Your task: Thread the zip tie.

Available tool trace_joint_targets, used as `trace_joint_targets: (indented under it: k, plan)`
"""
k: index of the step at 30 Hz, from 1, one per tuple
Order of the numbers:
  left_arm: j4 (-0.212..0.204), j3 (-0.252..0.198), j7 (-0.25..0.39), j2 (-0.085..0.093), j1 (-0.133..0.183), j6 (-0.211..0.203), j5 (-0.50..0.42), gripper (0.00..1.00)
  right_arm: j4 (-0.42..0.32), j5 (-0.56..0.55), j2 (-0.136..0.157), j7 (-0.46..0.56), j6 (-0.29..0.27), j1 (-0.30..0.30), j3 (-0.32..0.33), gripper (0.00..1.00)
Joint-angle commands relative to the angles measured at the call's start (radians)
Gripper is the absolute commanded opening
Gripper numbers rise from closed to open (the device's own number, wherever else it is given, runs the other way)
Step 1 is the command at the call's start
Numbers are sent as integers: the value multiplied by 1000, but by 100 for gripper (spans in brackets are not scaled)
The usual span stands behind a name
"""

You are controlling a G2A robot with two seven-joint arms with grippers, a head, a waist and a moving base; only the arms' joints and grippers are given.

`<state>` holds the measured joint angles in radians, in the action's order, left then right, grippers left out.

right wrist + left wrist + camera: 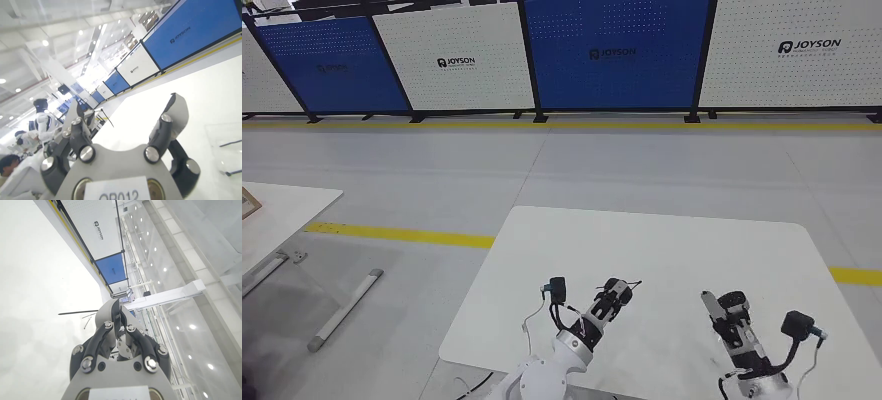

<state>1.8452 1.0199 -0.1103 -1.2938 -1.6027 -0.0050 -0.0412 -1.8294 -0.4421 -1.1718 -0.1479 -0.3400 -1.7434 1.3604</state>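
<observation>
A thin black zip tie [78, 313] sticks out sideways from my left gripper [119, 310], whose fingers are pressed together on it. The top view places that gripper [618, 290] well above the near part of the white table [662, 250]. My right gripper [124, 108] stands open a short way to the side of it, with nothing between its fingers [176, 106]. In the right wrist view the zip tie [108, 118] pokes out beyond the right gripper's far finger, apart from it. From above, the right gripper [720, 302] is near the table's front edge.
A clear plastic sheet or bag [223, 136] lies on the table beside the right gripper, with two more dark ties [229, 143] on it. Blue and white partition panels [617, 55] stand far behind. A second white table [282, 215] is at the left.
</observation>
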Motion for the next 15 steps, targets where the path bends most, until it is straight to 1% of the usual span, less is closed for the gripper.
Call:
trace_joint_targets:
  k: [1, 3, 7, 9, 12, 13, 14, 15]
  plan:
    - [-8, 5, 4, 1, -3, 0, -5, 0, -18, 68, 11, -23, 0, -21, 39, 100]
    - [-17, 6, 5, 0, -3, -1, -8, 0, -36, 139, 21, -53, 0, -44, 77, 100]
    - [-34, 1, 2, -2, 2, -6, -17, 0, -54, 229, 37, -92, 0, -78, 140, 100]
    - [-38, -1, -2, -3, 3, -9, -23, 0, -56, 276, 42, -117, 0, -92, 169, 100]
    - [-43, -5, 4, -3, 4, -26, -17, 0, -50, 391, 44, -156, 0, -113, 211, 100]
    - [-44, -10, 9, -2, 0, -26, 5, 0, -50, 391, 44, -156, 0, -113, 211, 100]
    - [-42, -14, 15, -1, -3, -18, 23, 0, -50, 391, 44, -156, 0, -113, 211, 100]
    - [-42, -14, 15, -1, -3, -18, 23, 0, -50, 391, 44, -156, 0, -113, 211, 100]
